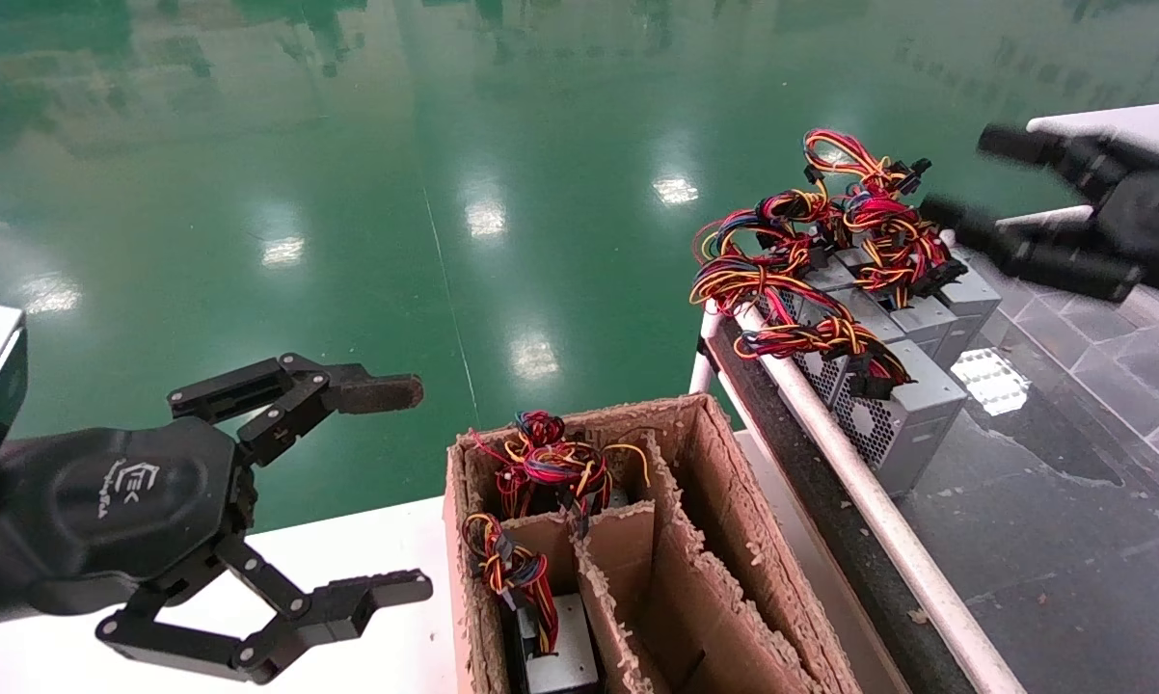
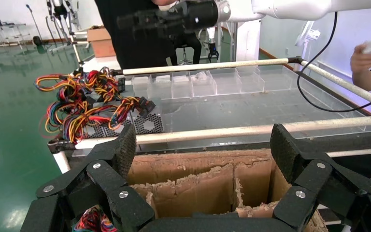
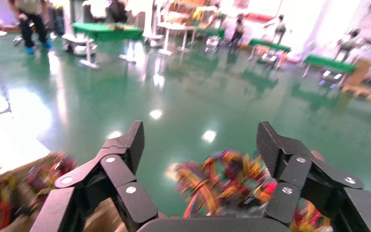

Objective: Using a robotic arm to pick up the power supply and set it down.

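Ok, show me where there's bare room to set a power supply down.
Free: the glossy tray floor right of the white rail, and the cardboard box's right-hand compartment. Crowded: the tray's far corner, packed with power supplies and their wires.

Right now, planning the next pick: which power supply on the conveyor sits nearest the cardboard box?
The front power supply, its honeycomb grille showing; the others queue behind it.

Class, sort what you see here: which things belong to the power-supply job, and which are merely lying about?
Job:
left gripper, open, beside the box
right gripper, open, above the conveyor
power supplies with wire bundles

Lying about:
cardboard divider box
white rail
green floor
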